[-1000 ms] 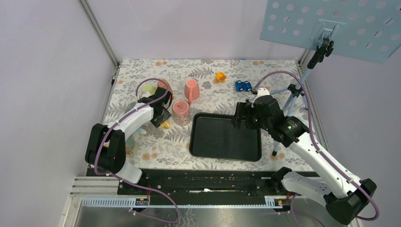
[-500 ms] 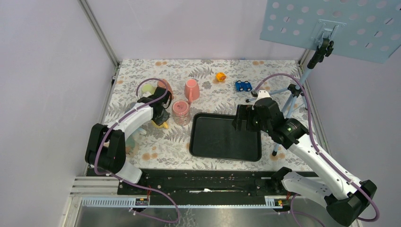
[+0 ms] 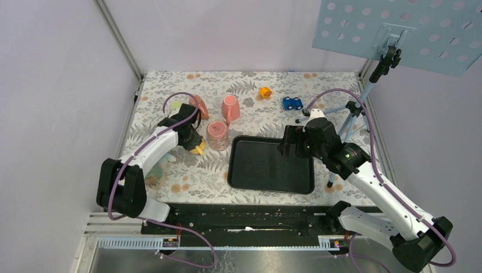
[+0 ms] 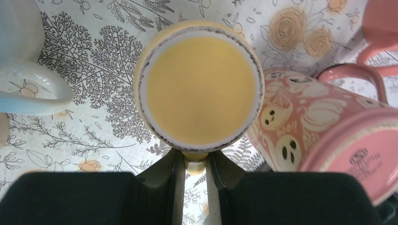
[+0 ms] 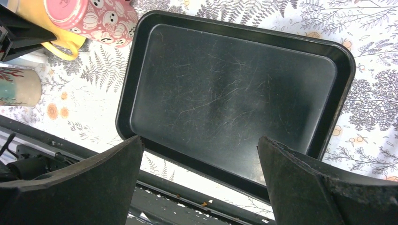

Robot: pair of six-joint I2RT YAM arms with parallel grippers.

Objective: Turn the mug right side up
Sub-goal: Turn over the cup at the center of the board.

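While the left gripper (image 4: pixel 195 161) is clamped on the handle of the yellow mug (image 4: pixel 202 89), we note the mug's flat base and foot ring face the wrist camera, so its mouth is turned away from us. It sits near the left edge of the counter, about midway from near to far. Contents: cannot tell, the mouth is hidden. We cannot tell whether it rests on the cloth.

The pink patterned mug (image 4: pixel 305 126) lies just beside it on the right, base stamp towards the camera, interior hidden. A plain pink mug (image 3: pixel 230 107) stands further towards the far edge; its inside is not visible. The black tray (image 5: pixel 234 93) lies at the centre of the counter near the near edge, its scratched floor in full view.

The right gripper (image 5: pixel 198 140) hovers over the tray's right part, fingers wide apart.

Against the frame one second ago: the left arm's elbow has swung towards the left edge, the wrist has moved slightly towards the far edge, and more yellow shows in the top view. The right arm, the tray and both pink mugs are unchanged.
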